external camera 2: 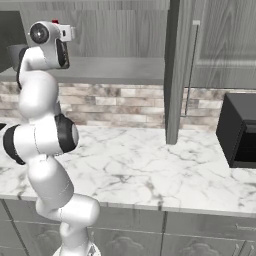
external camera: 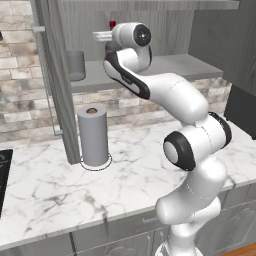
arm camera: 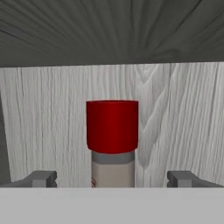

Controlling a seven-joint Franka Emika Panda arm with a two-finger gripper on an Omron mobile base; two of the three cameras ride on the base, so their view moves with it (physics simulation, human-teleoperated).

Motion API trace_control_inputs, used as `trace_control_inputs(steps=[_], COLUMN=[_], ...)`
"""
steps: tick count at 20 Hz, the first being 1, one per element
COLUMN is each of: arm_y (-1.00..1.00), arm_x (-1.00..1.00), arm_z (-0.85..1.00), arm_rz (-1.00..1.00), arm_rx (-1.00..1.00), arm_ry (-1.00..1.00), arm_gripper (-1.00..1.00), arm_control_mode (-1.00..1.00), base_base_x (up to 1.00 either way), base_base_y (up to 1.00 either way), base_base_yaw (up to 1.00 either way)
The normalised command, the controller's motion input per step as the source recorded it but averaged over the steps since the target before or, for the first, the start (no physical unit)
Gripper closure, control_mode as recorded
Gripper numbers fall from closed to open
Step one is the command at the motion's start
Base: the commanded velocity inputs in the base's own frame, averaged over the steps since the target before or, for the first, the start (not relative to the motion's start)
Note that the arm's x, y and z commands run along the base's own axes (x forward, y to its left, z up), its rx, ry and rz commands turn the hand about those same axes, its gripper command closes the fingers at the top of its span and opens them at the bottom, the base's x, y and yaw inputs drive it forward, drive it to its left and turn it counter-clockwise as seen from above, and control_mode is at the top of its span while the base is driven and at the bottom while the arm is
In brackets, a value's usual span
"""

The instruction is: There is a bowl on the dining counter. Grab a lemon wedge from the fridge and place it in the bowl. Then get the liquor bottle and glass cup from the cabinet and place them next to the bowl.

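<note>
The liquor bottle (arm camera: 112,131) stands upright on the cabinet shelf, with a red cap and a pale neck, against the grey wood back wall. My gripper (arm camera: 112,179) is open and level with the neck, one fingertip well off to each side and nothing touching. The red cap (external camera: 112,24) peeks out just behind my raised hand, and the cap (external camera 2: 55,21) also shows above the wrist. A grey glass cup (external camera: 76,65) stands on the same shelf, to the bottle's left. The bowl and the lemon wedge are out of view.
The open cabinet door (external camera: 57,85) hangs edge-on left of the arm. A paper towel roll (external camera: 93,136) stands on the marble counter (external camera: 60,185) below. A black appliance (external camera 2: 240,130) sits at the counter's right end. A dark cooktop (external camera: 3,175) lies at the far left.
</note>
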Motion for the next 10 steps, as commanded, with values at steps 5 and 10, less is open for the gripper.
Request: trace_control_inputs(steps=[5, 10], arm_y=[0.05, 0.00], arm_x=[0.14, 0.02], arm_z=[0.00, 0.00], arm_rz=[0.00, 0.00], arm_rx=[0.00, 0.00], arm_ry=[0.01, 0.02], arm_gripper=[1.00, 1.00], arm_control_mode=[-1.00, -1.00], base_base_x=[0.00, 0.00], base_base_y=[0.00, 0.00], base_base_yaw=[0.00, 0.00])
